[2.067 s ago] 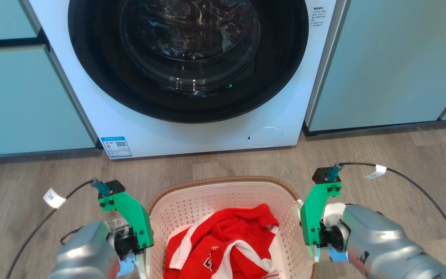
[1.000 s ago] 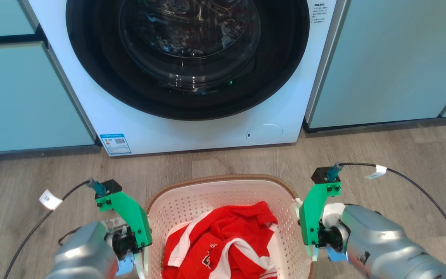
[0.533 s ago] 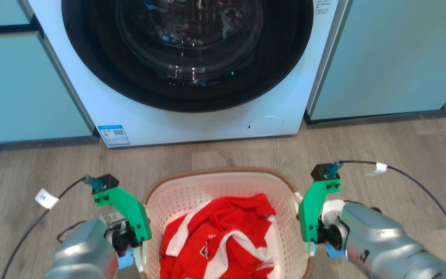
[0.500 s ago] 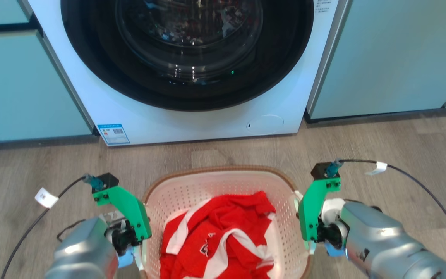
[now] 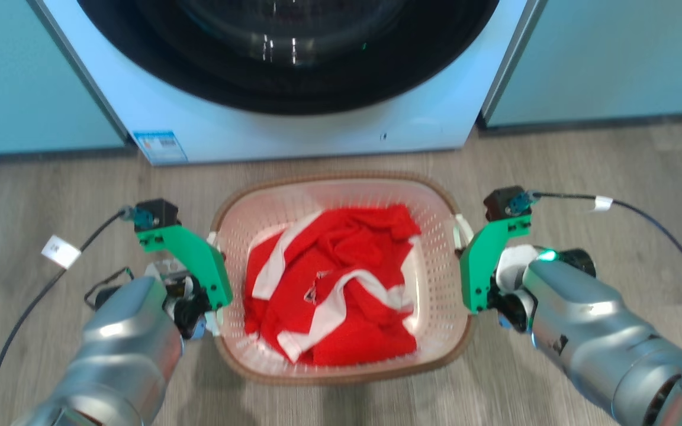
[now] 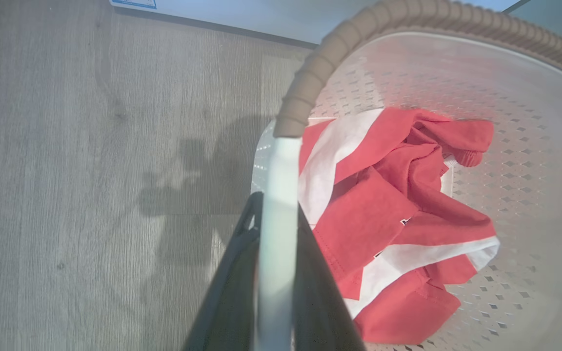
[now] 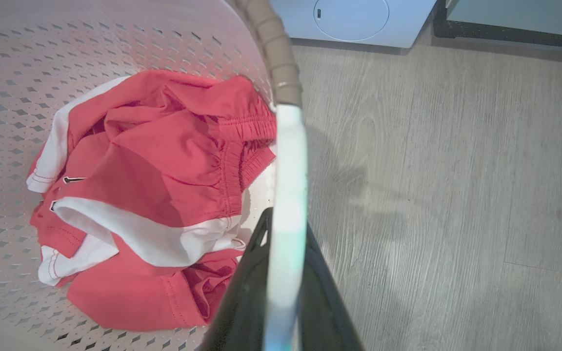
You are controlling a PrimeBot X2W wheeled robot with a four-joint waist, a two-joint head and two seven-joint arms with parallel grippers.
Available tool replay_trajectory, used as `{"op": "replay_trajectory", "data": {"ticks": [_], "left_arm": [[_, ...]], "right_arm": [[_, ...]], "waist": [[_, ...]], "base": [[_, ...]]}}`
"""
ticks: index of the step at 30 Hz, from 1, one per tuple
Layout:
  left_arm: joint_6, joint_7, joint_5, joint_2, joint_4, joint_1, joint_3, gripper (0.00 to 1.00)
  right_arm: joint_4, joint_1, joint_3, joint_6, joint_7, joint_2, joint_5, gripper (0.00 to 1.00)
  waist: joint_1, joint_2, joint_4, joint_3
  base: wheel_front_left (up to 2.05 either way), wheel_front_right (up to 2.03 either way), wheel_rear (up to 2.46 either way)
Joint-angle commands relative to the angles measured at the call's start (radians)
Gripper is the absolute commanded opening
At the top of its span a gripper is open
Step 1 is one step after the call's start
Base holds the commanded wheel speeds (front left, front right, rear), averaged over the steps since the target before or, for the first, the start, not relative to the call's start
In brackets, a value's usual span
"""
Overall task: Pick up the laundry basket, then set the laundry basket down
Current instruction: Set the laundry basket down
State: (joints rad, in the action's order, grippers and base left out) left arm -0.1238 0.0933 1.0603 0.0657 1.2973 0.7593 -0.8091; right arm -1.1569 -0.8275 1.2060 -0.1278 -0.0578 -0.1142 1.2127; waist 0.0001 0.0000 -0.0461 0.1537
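The laundry basket (image 5: 341,176) is between my two arms, with the wooden floor (image 5: 584,154) around it, just in front of the washing machine (image 5: 293,133), its brown rim ringing the white perforated walls. A crumpled red and white garment (image 5: 335,278) lies inside, heaped toward the left and near part of the bottom. A shadow spreads on the boards under the basket's near edge; whether its base touches the floor I cannot tell.

On the left side, my left gripper (image 6: 277,212) is pinching the white left handle (image 6: 282,165), the pale strip running up between my two dark fingers to where it meets the rim. On the right side, my right gripper (image 7: 286,222) is pressed onto the white right handle (image 7: 289,161) in the same way, fingers tight against either face of the strip.

Both wrists point down at the floor beside the basket walls. My left forearm (image 5: 122,355) comes in from the near left, angled toward the basket, its green bracket (image 5: 190,257) leaning over the rim's edge. My right forearm (image 5: 589,322) reaches in from the near right, its own green bracket (image 5: 489,260) standing beside the right wall. A black cable (image 5: 649,222) trails off each wrist, outward across the floor
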Motion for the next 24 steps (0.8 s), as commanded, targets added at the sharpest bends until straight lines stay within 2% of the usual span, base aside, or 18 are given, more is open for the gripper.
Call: {"op": "replay_trajectory", "data": {"ticks": [1, 13, 24], "left_arm": [[0.002, -0.034, -0.005, 0.036, -0.018, 0.077, 0.020, 0.00], [0.034, -0.138, -0.039, 0.013, -0.012, 0.159, -0.003, 0.00], [0.047, -0.210, -0.055, -0.005, -0.009, 0.208, -0.021, 0.00]], "right_arm": [[-0.006, -0.010, 0.011, -0.003, 0.017, -0.019, -0.013, 0.00], [-0.048, -0.098, 0.032, -0.003, 0.159, -0.022, -0.072, 0.00], [-0.089, -0.145, 0.039, -0.003, 0.247, -0.022, -0.100, 0.00]], "waist": [[-0.0001, 0.0000, 0.006, 0.057], [-0.0001, 0.0000, 0.022, 0.276], [-0.0001, 0.0000, 0.030, 0.457]], "base": [[0.00, 0.00, 0.00], [0.00, 0.00, 0.00], [0.00, 0.00, 0.00]]}}
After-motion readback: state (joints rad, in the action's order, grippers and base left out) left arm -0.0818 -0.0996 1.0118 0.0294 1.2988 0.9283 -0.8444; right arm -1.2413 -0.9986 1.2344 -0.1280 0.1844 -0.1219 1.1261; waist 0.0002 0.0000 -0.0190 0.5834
